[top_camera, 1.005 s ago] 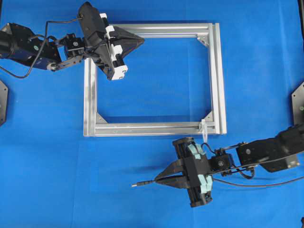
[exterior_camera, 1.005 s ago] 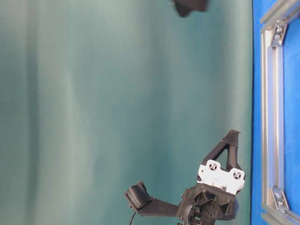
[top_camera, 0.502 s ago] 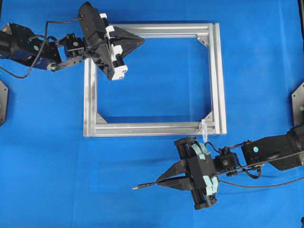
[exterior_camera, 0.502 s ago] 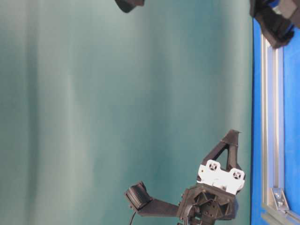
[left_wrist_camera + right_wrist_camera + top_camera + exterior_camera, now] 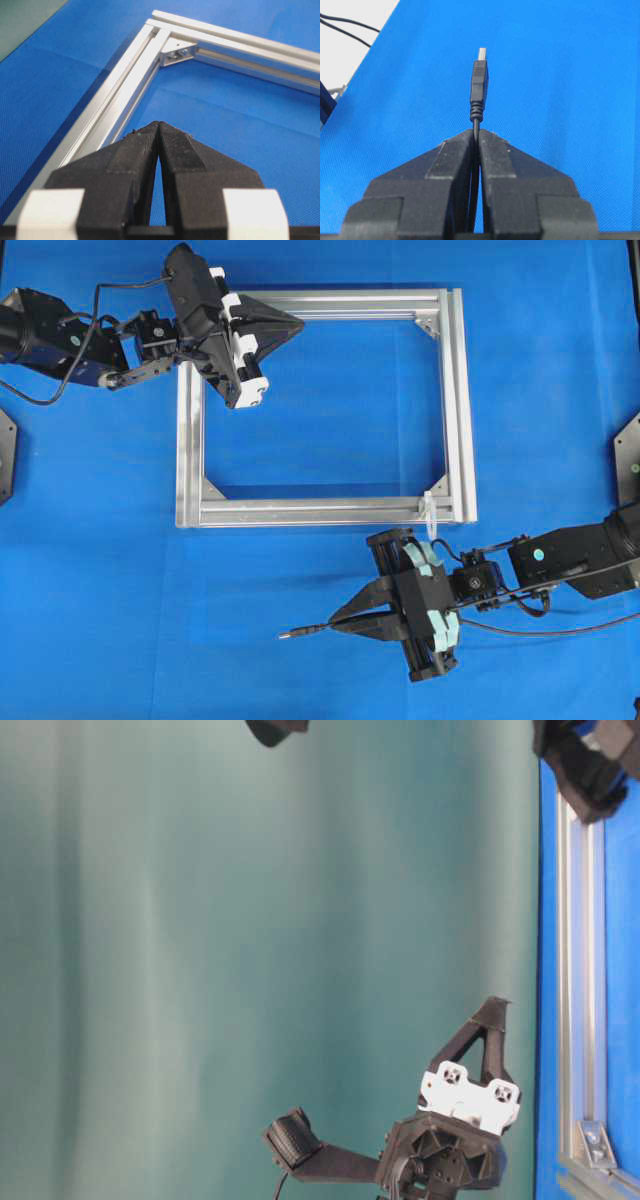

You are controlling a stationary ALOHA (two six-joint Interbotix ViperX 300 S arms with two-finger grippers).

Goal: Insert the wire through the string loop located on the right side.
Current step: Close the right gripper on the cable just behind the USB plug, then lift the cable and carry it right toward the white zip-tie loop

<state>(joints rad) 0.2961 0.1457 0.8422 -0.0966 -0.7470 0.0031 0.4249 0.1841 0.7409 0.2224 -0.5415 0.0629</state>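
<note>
Silver aluminium frame (image 5: 325, 510) on blue table cover (image 5: 540, 370), corner brackets (image 5: 177, 50), green backdrop (image 5: 250, 960)

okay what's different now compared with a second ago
The right gripper, shut on the wire, shifted slightly toward the bottom of the overhead view, carrying the plug with it; its arm drew toward the right edge. The left gripper, shut and empty, the frame and the string loop stayed put.
</note>
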